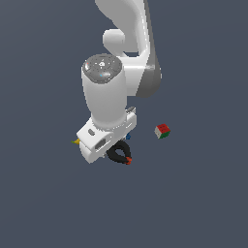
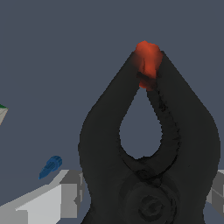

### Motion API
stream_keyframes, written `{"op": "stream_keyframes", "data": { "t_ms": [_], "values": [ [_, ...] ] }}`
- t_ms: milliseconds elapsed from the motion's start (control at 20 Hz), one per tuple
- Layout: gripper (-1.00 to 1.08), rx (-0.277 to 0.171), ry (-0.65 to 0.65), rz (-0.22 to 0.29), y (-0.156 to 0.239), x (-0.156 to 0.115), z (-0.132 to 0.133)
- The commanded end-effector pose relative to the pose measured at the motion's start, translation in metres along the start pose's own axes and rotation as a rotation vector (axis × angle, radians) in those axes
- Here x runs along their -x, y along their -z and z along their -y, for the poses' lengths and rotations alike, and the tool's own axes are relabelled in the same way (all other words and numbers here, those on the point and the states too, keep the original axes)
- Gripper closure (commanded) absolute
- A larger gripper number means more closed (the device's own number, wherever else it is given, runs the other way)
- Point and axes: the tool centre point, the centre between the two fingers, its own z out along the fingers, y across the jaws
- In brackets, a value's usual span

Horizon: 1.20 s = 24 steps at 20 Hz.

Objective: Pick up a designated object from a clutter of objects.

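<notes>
Under my wrist: the black spring clamp (image 2: 148,148) fills most of the wrist view, its two arms curving up to meet at a red-orange tip (image 2: 148,64), with a teardrop gap between them.
Clamp in the exterior view: it (image 1: 119,154) shows as a black loop with the red-orange tip at its lower end, peeking out just below my white hand, partly hidden by it.
My gripper (image 2: 144,197): a grey finger (image 2: 70,192) stands on each side of the clamp's broad base, close against it. I cannot tell from these pictures whether the fingers are pressing on the clamp or only bracketing it.
In the exterior view: my gripper's fingertips are hidden behind the hand and the clamp, so the jaws cannot be read there either.
Lift: whether the clamp rests on the table (image 1: 203,203) or hangs clear of it, I cannot tell.
Blue piece (image 2: 50,166): small, lying just beside my finger in the wrist view; in the exterior view only a speck of blue shows at the edge of my hand.
Cube (image 1: 162,131): red, white and green, apart from the clamp toward the exterior view's right.
Banana (image 1: 75,142): only a yellow end shows, sticking out past my hand on the exterior view's left.
</notes>
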Motion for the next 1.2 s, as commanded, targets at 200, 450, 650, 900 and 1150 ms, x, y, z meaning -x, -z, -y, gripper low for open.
{"op": "stream_keyframes", "data": {
  "t_ms": [200, 450, 650, 900, 1150],
  "values": [
    [1.08, 0.001, 0.001, -0.002, 0.078, 0.011, 0.016],
    [1.08, 0.001, 0.001, -0.002, 0.130, 0.018, 0.026],
    [1.08, 0.001, 0.001, -0.002, 0.162, 0.022, 0.032],
    [1.08, 0.001, 0.001, -0.002, 0.190, 0.025, 0.036],
    [1.08, 0.001, 0.000, -0.002, 0.203, 0.026, 0.037]
  ]
}}
